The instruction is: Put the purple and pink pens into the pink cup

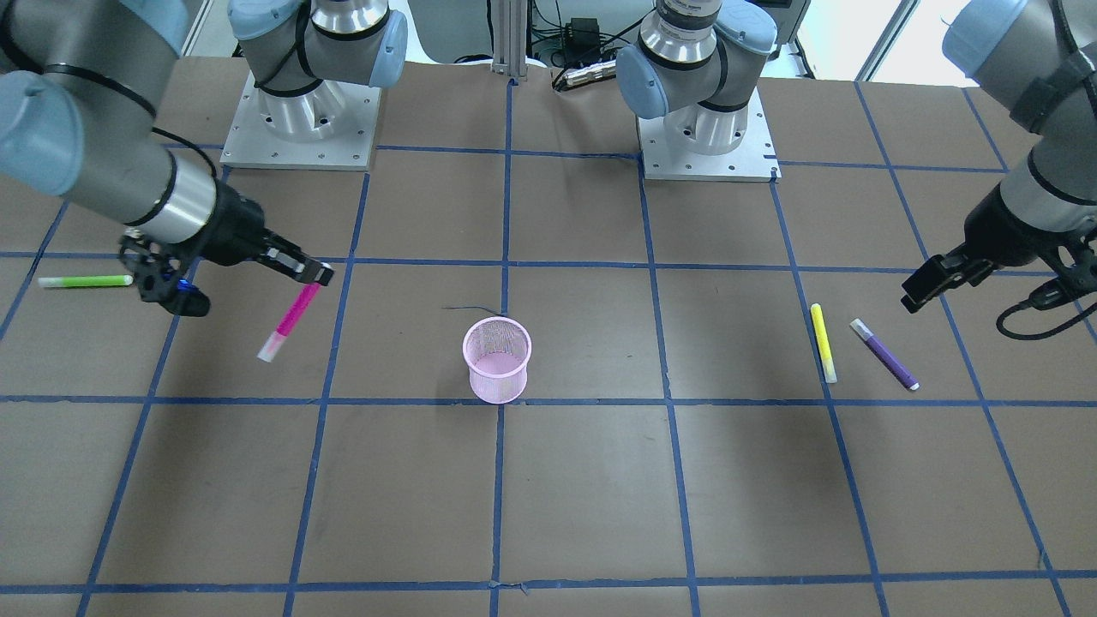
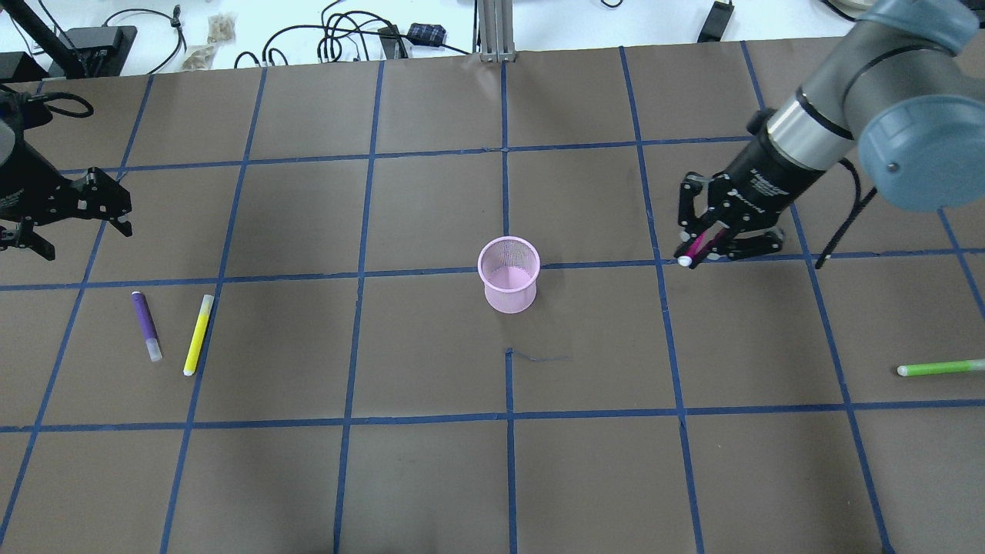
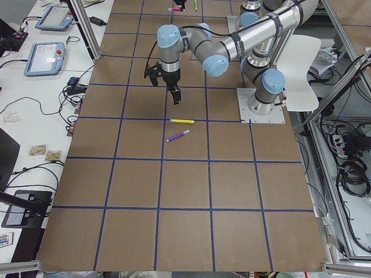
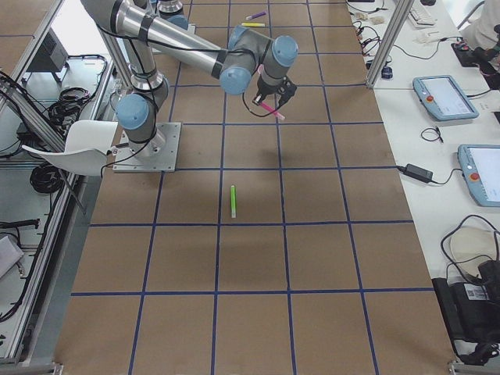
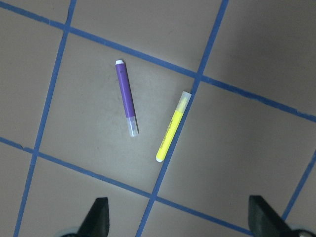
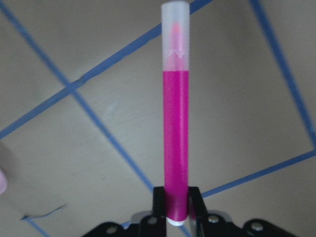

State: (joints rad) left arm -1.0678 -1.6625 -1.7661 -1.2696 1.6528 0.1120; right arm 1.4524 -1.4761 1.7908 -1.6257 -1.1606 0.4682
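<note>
The pink mesh cup point(image 1: 497, 360) stands upright mid-table, also seen in the overhead view point(image 2: 508, 275). My right gripper point(image 2: 719, 238) is shut on the pink pen point(image 2: 699, 248) and holds it tilted above the table, well to the side of the cup. In the right wrist view the fingers point(image 6: 159, 200) clamp the pen point(image 6: 176, 138) at its base, clear cap pointing away. The purple pen point(image 2: 145, 325) lies flat on the table; it also shows in the left wrist view point(image 5: 126, 96). My left gripper point(image 2: 115, 211) is open and empty, above and behind it.
A yellow pen point(image 2: 198, 335) lies right beside the purple pen, nearer the cup. A green pen point(image 2: 939, 368) lies at the table's right end, behind the right arm. Blue tape lines grid the brown table point(image 2: 431, 477).
</note>
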